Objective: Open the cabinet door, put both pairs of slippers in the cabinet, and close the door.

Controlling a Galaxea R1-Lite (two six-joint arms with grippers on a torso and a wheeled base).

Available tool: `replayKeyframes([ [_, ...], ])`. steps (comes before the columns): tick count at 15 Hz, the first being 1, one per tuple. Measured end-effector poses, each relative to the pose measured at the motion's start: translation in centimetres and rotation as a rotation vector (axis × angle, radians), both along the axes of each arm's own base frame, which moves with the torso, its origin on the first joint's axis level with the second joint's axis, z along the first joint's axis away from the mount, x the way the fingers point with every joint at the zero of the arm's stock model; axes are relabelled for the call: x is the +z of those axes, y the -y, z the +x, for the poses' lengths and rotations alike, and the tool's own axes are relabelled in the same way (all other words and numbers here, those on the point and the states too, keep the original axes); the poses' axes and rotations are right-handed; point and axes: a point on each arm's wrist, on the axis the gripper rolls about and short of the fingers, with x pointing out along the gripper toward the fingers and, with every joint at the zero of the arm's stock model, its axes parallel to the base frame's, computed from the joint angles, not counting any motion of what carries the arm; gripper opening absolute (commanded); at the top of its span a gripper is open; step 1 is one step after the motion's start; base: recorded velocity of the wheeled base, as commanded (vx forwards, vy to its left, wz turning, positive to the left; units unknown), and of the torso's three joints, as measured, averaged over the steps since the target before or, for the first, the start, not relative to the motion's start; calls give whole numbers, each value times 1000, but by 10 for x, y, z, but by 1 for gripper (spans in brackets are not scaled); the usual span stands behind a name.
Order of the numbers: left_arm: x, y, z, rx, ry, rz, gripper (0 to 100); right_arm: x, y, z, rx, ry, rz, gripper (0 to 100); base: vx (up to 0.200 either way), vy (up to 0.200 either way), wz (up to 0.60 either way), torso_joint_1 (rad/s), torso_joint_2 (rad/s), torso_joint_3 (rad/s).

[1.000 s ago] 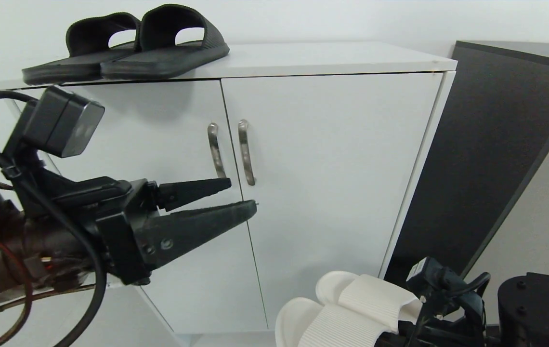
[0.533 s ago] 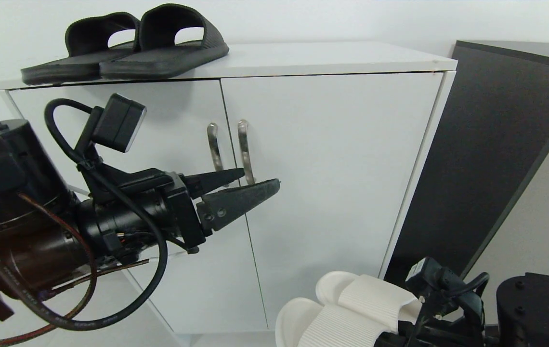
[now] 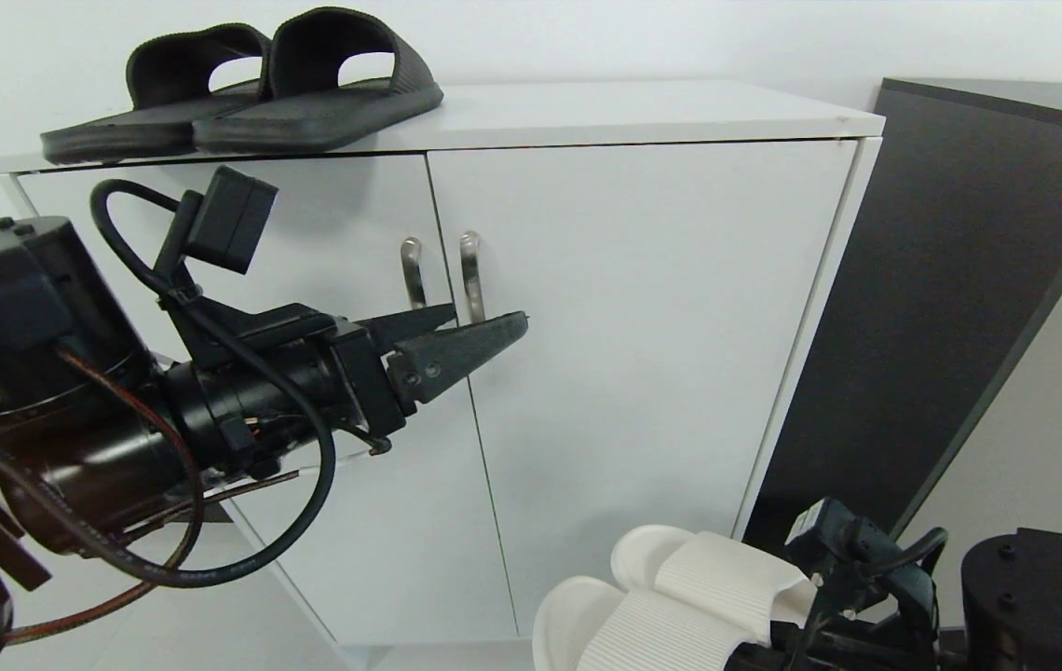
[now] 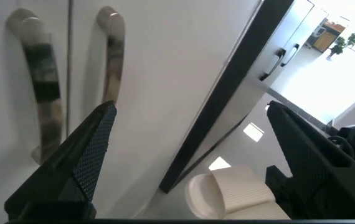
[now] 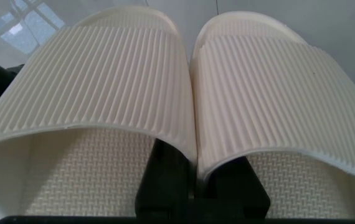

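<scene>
Both doors (image 3: 643, 308) are still shut, but the spread left claw (image 3: 489, 319) has moved sideways toward the handles (image 3: 470, 270), probably lining up a pull; right claw (image 5: 199, 196) pinches the white slippers (image 3: 680, 596), black slippers (image 3: 242, 84) sit on the cabinet top (image 3: 643, 107).

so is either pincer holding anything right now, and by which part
The right pincer holds the white slippers, pinching the adjoining inner sides of their two straps together. The left pincer is open and empty, by the cabinet handles.
</scene>
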Motion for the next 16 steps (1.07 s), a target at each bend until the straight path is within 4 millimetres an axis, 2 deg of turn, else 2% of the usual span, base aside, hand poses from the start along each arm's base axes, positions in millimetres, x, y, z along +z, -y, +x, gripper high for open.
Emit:
replayKeyframes([
  [10,-5,7,27,61,-28,10,100,-1,1,-1,0,-4,-5,0,0,0,0,0,0,0],
  [16,-3,-4,26,96,-23,2,100,-2,1,-1,0,-6,-8,0,0,0,0,0,0,0],
])
